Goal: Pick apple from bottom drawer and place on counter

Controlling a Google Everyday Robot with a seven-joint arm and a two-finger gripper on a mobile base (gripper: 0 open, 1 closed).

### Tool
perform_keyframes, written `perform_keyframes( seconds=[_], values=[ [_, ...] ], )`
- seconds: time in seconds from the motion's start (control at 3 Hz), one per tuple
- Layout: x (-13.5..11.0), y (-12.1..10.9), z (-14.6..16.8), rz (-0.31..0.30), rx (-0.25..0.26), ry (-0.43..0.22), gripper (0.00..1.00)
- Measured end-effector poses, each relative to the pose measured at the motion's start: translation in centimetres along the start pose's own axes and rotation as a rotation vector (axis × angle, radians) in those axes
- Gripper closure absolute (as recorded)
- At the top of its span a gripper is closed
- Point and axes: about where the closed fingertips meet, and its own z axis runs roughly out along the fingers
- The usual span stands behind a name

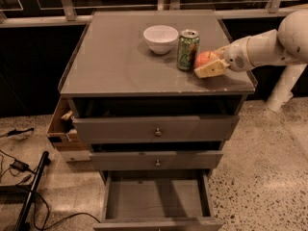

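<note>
The small round red-orange apple [205, 58], smooth-skinned with a paler yellowish patch, is seen near the front right corner of the wide flat grey square tabletop [120, 66]. It is gripped by the tool [210, 64]. Two blunt cream-yellow fingers [211, 71] are pressed against it, one in front and below, one behind, so the tool is clamped on the apple. Whether the apple's underside is touching the matte grey surface cannot be told. The tool is carried by a smooth, rounded white arm [269, 44], which is stretched in across the tabletop's right edge.

Just left of the apple, a green metal soda can [187, 49] is stood upright, its silvery top showing. Whether can and apple are touching cannot be told. Near the can, further left, a round glossy white bowl [160, 37] is set.

Below the tabletop, two grey drawers with small round knobs [157, 129] are seen, each drawn out a little. Lowest of all, the bottom drawer [154, 201], a flat grey box with a plain front panel, is pulled far out, its floor in shadow.

A brown cardboard box [60, 126] is tucked against the cabinet's left side. A speckled stone floor [269, 167] is spread around, and black cables [19, 166] are trailed across it at lower left.
</note>
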Motion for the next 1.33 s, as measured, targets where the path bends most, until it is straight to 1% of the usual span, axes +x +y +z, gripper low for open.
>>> perform_keyframes(
  seconds=[0.33,0.67,1.0,1.33],
  values=[
    [0.68,-0.42,0.44,0.021,-0.001,0.006,1.0],
    [0.8,-0.46,0.51,0.024,-0.002,0.006,1.0],
    [1.34,-0.22,0.74,0.02,-0.004,-0.023,0.81],
    [1.34,-0.22,0.75,0.02,-0.004,-0.023,0.5]
  ],
)
